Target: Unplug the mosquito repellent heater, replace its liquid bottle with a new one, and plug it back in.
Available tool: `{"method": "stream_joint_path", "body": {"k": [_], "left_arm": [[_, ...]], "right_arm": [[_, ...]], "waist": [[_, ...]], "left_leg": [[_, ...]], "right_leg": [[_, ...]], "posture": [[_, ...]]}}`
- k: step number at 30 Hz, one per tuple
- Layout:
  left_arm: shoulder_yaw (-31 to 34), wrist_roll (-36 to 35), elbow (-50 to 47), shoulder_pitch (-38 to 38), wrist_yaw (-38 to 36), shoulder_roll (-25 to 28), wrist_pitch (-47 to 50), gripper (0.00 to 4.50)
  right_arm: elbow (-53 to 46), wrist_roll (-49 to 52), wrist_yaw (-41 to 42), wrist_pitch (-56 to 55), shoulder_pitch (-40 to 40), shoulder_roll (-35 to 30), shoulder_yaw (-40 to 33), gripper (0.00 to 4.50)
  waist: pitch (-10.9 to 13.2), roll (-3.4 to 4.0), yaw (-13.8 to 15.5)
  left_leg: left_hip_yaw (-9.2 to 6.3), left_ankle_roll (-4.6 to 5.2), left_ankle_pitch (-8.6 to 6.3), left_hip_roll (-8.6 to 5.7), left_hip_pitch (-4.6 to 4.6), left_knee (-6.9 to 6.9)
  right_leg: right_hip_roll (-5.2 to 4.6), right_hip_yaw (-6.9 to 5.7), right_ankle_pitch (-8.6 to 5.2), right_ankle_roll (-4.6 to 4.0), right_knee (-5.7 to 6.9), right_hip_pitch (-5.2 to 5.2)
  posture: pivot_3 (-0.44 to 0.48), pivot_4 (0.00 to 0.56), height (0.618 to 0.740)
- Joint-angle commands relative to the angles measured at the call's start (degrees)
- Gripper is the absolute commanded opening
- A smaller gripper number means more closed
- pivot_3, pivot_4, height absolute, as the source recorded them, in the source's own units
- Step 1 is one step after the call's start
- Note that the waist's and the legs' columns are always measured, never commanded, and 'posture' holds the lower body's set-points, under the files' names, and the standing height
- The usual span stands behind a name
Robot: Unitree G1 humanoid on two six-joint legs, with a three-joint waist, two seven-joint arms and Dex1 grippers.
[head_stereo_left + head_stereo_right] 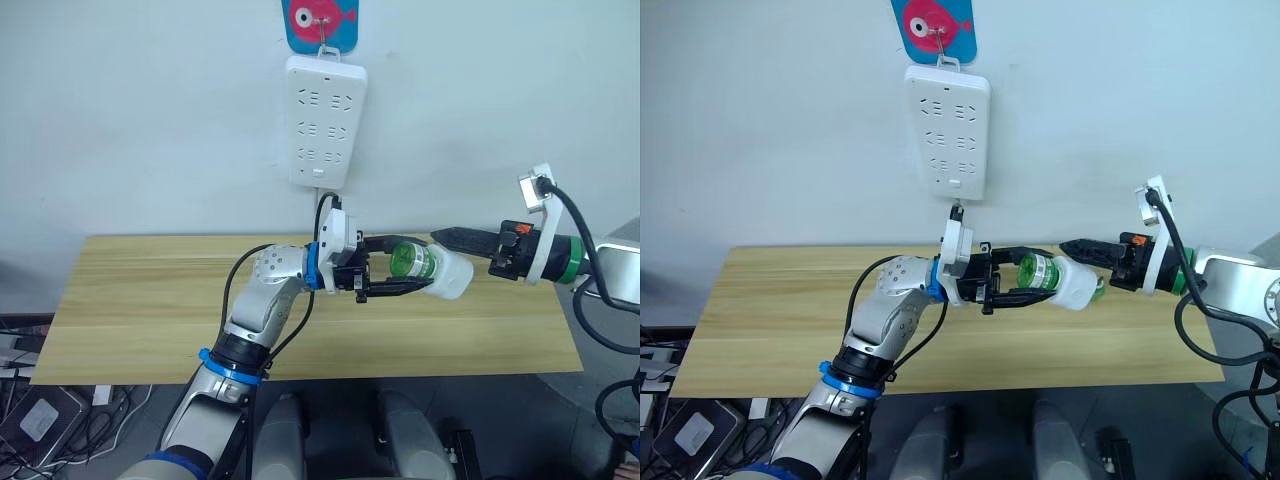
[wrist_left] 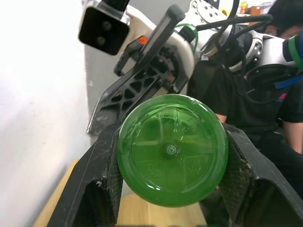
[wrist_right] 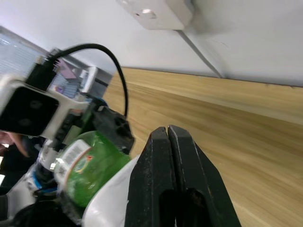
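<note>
We see the light wooden counter (image 1: pixel 150 310) spanning the scene below a white wall, where a long white power strip (image 1: pixel 326 122) hangs upright from a hook on a pink and blue fish sticker (image 1: pixel 319 22). Above the middle of the counter, lifted clear of it, the mosquito repellent heater (image 1: pixel 452 275) lies on its side with its liquid bottle (image 1: pixel 413 261) still seated in it, the green bottle pointing left. Our left end effector (image 1: pixel 408 265) comes in from the left and is clamped on the bottle, one black finger on each side of its round green base, as the left wrist view shows. Our right end effector (image 1: pixel 447 238) reaches in from the right with its fingers pressed together, tips at the heater's far upper edge.
</note>
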Motion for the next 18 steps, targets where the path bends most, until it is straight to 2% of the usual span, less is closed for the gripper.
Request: {"method": "stream_joint_path", "body": {"k": [1,2,3,5,7,11,15,18], "left_arm": [[1.42,1.57,-0.27,-0.47,-2.48,0.04,-11.72,2.34],[1.53,2.08,0.50,-0.43,-3.49,0.02,-15.49,2.34],[1.59,2.31,1.12,-0.42,-4.12,0.00,-17.90,2.34],[1.89,3.47,4.91,-1.05,-7.35,-0.40,-30.19,2.34],[2.06,3.93,8.55,-1.98,-9.73,-0.78,-39.60,2.34],[2.48,1.88,17.17,-5.86,-13.69,-1.68,-58.23,2.34],[1.76,-2.35,22.53,-9.20,-16.48,-1.89,-67.16,2.34],[1.15,-5.01,24.54,-10.79,-17.49,-2.18,-69.40,2.34]], "right_arm": [[4.40,10.33,-3.43,-0.45,0.45,-3.31,-5.16,0.05],[5.38,11.61,-3.33,0.43,1.27,-3.78,-6.15,0.05],[5.86,12.13,-3.18,1.14,1.78,-3.91,-6.84,0.41],[6.08,12.24,-0.46,4.48,5.00,-5.32,-8.67,0.88],[5.91,12.24,0.86,6.50,7.59,-6.46,-9.50,1.60],[8.24,12.24,10.01,11.76,9.92,-6.88,-10.40,3.09],[9.89,12.24,18.61,15.41,8.54,-8.24,-8.43,4.48],[10.14,12.24,21.87,16.82,8.18,-10.45,-5.39,4.48]], "waist": [[0.00,0.00,0.11],[0.00,0.00,0.14],[0.00,0.00,0.18],[0.00,0.00,0.23],[0.00,0.00,0.25],[0.00,0.00,0.24],[0.00,0.00,0.08],[0.00,0.00,0.06]], "left_leg": [[0.02,0.00,0.00,-0.01,0.00,0.00],[0.04,0.00,0.00,-0.02,0.00,0.00],[0.05,0.00,0.00,-0.02,-0.01,0.00],[0.04,0.01,0.00,-0.01,-0.01,-0.01],[0.05,0.01,0.00,-0.01,0.00,-0.03],[0.07,0.01,0.00,-0.02,0.00,0.03],[0.07,0.01,0.00,-0.01,0.01,0.05],[0.04,0.02,0.00,0.00,0.02,0.02]], "right_leg": [[-0.01,0.00,0.00,0.00,0.00,0.00],[-0.02,0.02,0.00,0.00,0.00,0.00],[-0.03,0.02,0.00,0.00,-0.02,0.00],[-0.02,0.00,0.00,0.00,-0.04,0.01],[-0.02,0.00,0.00,-0.01,-0.05,0.01],[-0.02,0.04,0.01,-0.01,-0.01,0.01],[0.00,0.05,0.01,-0.01,0.01,0.02],[0.00,0.02,0.01,-0.01,0.00,0.01]], "posture": [[-0.140,0.281,0.740],[-0.140,0.282,0.740],[-0.140,0.281,0.740],[-0.143,0.282,0.740],[-0.143,0.282,0.740],[-0.141,0.283,0.740],[-0.137,0.281,0.740],[-0.136,0.279,0.740]]}}
